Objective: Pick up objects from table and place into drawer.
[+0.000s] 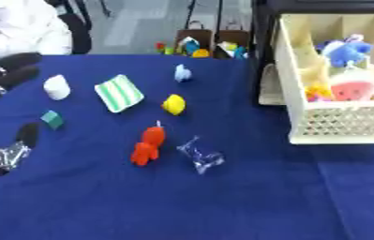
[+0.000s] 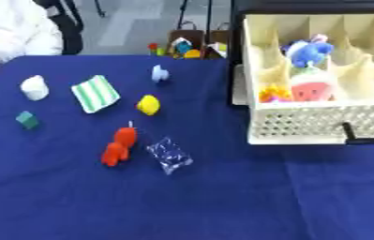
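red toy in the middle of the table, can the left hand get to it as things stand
Probably yes. The left hand sits at the table's left edge, and the red toy lies in the open on the blue cloth. Only a small green block lies roughly between them, and the clear wrapper is on the toy's far side.

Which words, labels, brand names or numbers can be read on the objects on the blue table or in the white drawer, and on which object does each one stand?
None can be read.
The clear crinkled plastic packet shows only blurred specks.
The green-and-white striped flat packet shows only stripes.
The pink-and-white watermelon-patterned toy in the white lattice-front drawer shows no writing.
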Tool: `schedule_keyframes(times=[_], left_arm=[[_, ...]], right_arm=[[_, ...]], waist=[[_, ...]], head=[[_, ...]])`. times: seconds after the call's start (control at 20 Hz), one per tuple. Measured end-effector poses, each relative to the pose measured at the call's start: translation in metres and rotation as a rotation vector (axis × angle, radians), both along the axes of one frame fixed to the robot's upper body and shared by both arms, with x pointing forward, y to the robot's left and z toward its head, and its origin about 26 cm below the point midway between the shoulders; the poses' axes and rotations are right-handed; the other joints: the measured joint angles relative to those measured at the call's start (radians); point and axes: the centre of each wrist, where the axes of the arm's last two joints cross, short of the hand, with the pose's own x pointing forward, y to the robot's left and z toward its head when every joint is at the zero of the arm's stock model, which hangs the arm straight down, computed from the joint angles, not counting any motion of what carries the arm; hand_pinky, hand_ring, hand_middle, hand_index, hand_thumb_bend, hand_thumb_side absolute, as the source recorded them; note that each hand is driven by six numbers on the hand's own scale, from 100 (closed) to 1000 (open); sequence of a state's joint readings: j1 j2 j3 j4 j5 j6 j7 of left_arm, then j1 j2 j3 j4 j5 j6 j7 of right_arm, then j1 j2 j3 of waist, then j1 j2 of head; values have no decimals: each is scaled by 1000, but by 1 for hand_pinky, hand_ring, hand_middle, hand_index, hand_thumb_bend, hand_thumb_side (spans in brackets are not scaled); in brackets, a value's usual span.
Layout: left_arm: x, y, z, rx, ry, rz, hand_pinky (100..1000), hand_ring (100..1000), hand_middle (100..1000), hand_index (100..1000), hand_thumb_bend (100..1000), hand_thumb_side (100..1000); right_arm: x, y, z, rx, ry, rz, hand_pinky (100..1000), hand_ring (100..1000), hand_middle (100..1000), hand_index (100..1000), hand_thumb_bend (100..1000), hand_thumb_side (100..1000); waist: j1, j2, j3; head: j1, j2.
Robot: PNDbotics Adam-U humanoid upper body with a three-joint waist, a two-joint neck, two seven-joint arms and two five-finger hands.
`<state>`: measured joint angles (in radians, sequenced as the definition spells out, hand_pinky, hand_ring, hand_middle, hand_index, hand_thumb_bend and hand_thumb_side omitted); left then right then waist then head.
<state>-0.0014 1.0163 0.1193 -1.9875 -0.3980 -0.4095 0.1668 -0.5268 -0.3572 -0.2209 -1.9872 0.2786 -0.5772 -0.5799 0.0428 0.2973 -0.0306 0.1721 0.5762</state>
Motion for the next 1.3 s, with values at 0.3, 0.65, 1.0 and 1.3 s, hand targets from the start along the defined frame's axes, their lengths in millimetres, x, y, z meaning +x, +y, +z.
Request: schedule_keyframes(times=[0.3, 0.65, 1.0, 1.3], left_arm=[[4, -2, 28, 4, 49, -7, 1000, 1000, 956, 1000, 161, 833], [8, -9, 55, 5, 70, 23, 1000, 1000, 950, 1000, 186, 870], [11, -20, 70, 27, 97, 74, 1000, 1000, 935, 1000, 164, 896], [17, -26, 77, 56, 128, 108, 1000, 1000, 949, 1000, 165, 909]], right_arm=[[0, 1, -1, -8, 6, 6, 658, 663, 627, 757, 100, 903], [0, 2, -3, -15, 14, 13, 659, 662, 626, 757, 100, 901], [1, 3, -3, -23, 15, 20, 659, 662, 624, 756, 100, 901], [1, 5, -4, -30, 17, 32, 660, 661, 623, 756, 100, 900]], waist=[[9, -3, -5], [15, -5, -19], [18, -5, -39], [23, -1, -57]], head=[[10, 3], [27, 3], [49, 3], [67, -3]])
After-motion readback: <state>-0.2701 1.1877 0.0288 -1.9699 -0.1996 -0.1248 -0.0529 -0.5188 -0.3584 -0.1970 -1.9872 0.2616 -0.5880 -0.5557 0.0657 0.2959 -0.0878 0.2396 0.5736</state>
